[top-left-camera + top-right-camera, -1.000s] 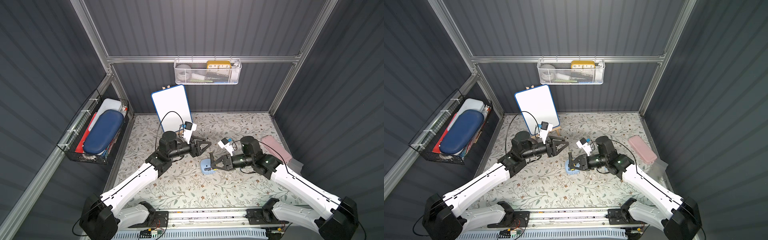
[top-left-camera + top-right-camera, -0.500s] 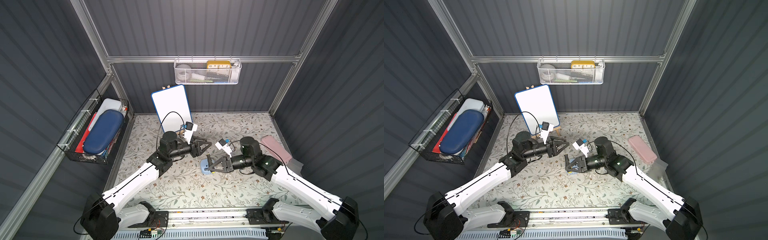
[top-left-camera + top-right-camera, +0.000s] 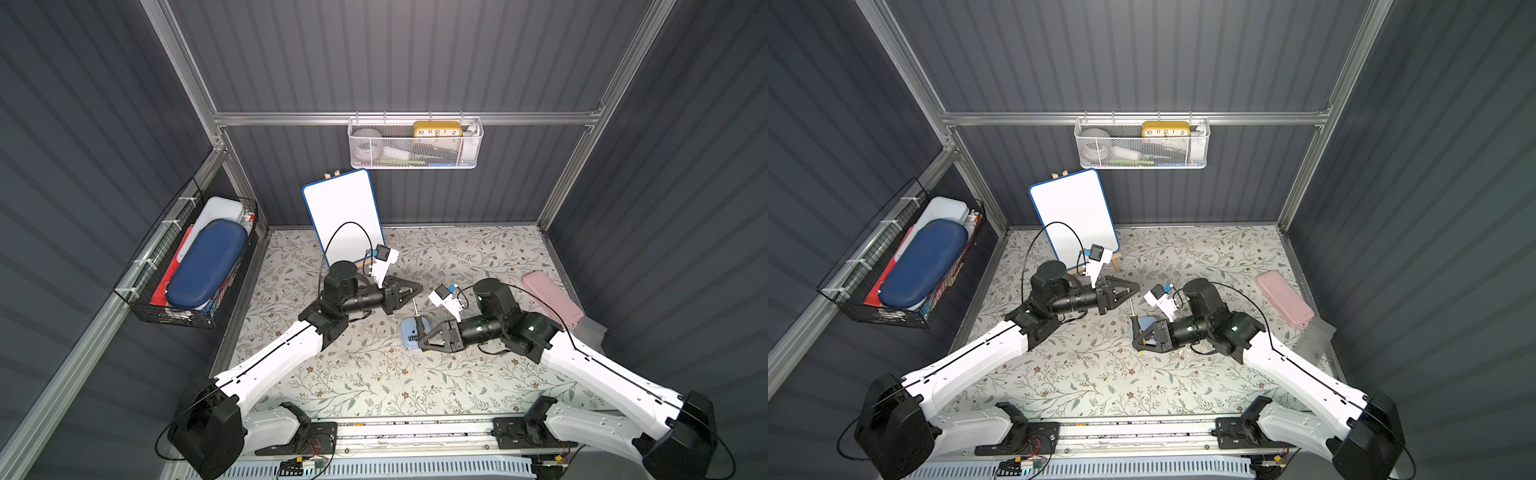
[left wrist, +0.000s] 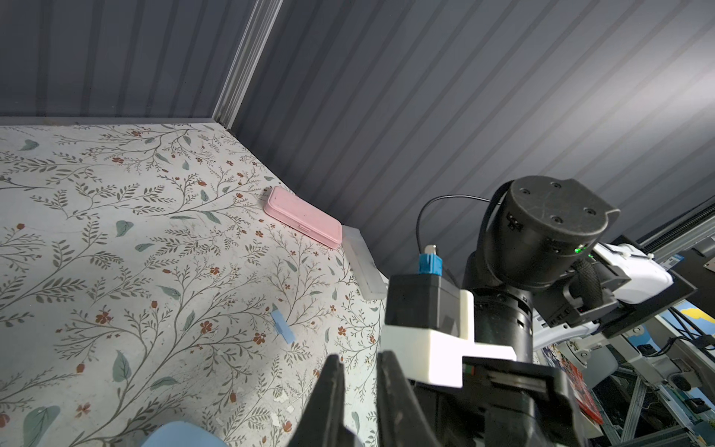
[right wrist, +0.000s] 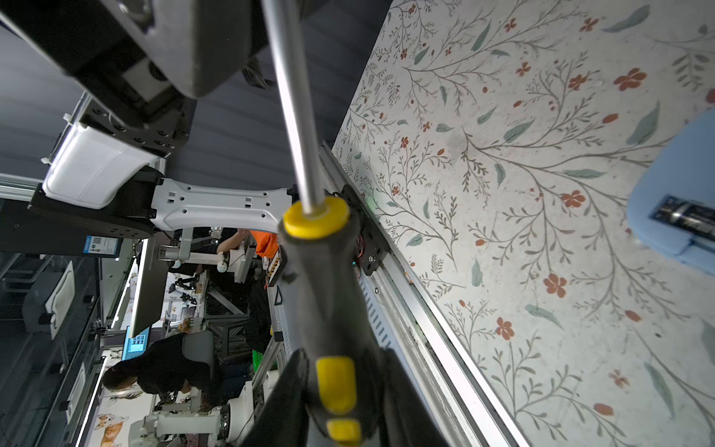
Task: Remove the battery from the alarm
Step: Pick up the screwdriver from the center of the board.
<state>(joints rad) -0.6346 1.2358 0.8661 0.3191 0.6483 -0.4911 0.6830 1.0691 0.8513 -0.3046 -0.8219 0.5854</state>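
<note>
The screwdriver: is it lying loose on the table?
No: the right end effector is shut on the screwdriver by its black-and-yellow handle, holding it off the table.

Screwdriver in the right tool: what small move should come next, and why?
Probably let go of the screwdriver, passing it to the left tool. The right tool grips the handle with the shaft pointing away from the alarm, while the battery sits in the alarm's open slot, not yet removed.
</note>
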